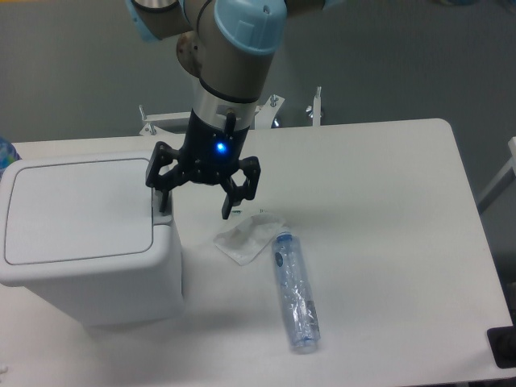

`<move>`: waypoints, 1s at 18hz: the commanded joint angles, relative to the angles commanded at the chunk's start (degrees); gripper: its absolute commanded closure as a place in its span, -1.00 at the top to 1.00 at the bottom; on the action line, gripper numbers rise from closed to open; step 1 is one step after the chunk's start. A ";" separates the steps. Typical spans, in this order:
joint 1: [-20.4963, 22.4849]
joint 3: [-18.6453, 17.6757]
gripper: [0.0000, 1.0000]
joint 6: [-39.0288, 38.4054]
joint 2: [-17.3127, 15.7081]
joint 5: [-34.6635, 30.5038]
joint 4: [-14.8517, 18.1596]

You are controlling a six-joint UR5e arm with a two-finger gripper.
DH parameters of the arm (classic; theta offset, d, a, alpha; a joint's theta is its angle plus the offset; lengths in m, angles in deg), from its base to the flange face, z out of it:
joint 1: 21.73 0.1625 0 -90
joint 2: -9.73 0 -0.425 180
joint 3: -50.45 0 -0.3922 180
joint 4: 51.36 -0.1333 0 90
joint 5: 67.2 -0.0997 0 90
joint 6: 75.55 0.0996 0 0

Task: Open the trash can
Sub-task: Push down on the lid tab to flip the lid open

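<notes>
The trash can [85, 234] is a large boxy white bin standing at the left of the table. Its flat lid [76, 208] lies shut. A small grey push tab [164, 220] sits on its right rim. My gripper [196, 205] hangs from the arm just right of the bin's right edge, fingers spread open and empty. The left finger [164, 193] stands over the grey tab at the rim; I cannot tell if it touches. The right finger [230, 201] hangs over the table.
A crumpled white wrapper [248, 235] lies on the table just right of the gripper. A clear plastic bottle [294, 290] lies on its side below it. The white table [387, 201] stretches to the right. Metal brackets [314, 106] stand at the table's back edge.
</notes>
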 joint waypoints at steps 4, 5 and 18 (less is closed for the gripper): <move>0.00 0.00 1.00 0.09 0.00 0.09 0.00; 0.00 0.00 1.00 0.17 0.00 0.00 0.00; 0.00 -0.53 1.00 -0.09 0.00 0.00 -2.11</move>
